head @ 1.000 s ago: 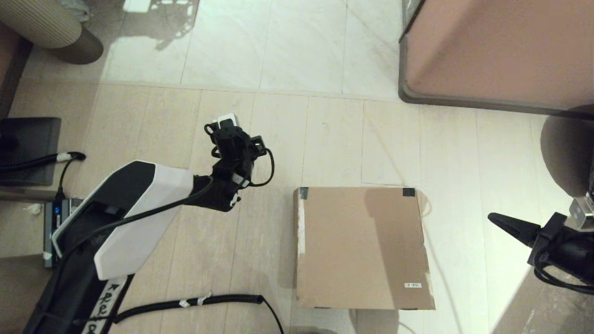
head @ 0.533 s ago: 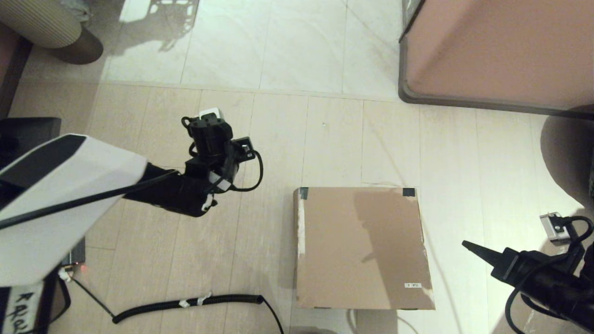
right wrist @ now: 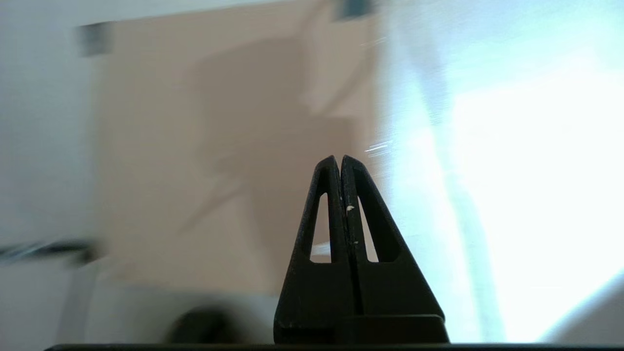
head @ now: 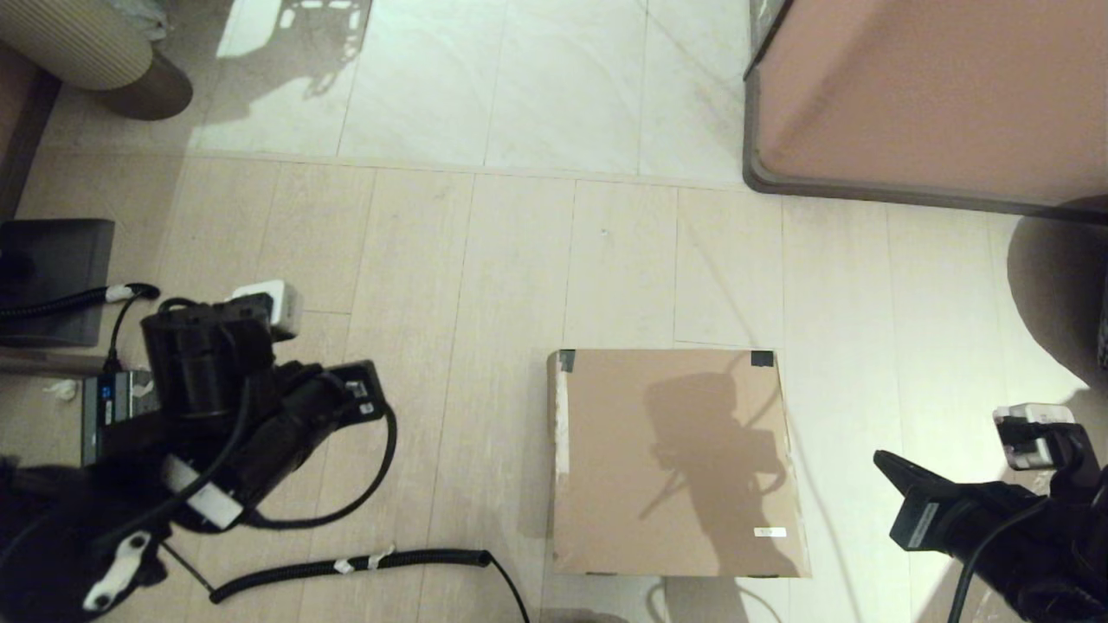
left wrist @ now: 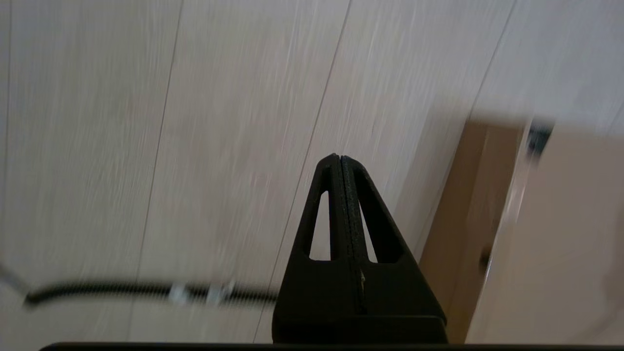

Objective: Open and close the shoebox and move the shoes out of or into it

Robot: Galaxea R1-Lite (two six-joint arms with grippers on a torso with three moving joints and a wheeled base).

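Observation:
The shoebox (head: 675,463) is a plain brown cardboard box on the floor, lid closed flat, with black tape on its two far corners and a small white label near the front. The shoes are out of view. My left gripper (left wrist: 338,158) is shut and empty, raised over the wooden floor to the left of the shoebox (left wrist: 560,234). My right gripper (head: 879,457) hangs just right of the box, pointing at it. In the right wrist view my right gripper (right wrist: 340,158) is shut and empty, with the shoebox lid (right wrist: 219,146) ahead of it.
A large pinkish-brown cabinet (head: 935,95) stands at the far right. A coiled black cable (head: 346,567) lies on the floor left of the box. A dark flat object (head: 52,277) and a ribbed beige stool (head: 78,43) sit at the left.
My left arm has swung back and up to the near left, away from the box. My right gripper has moved nearer, still right of the box. The lid stays closed.

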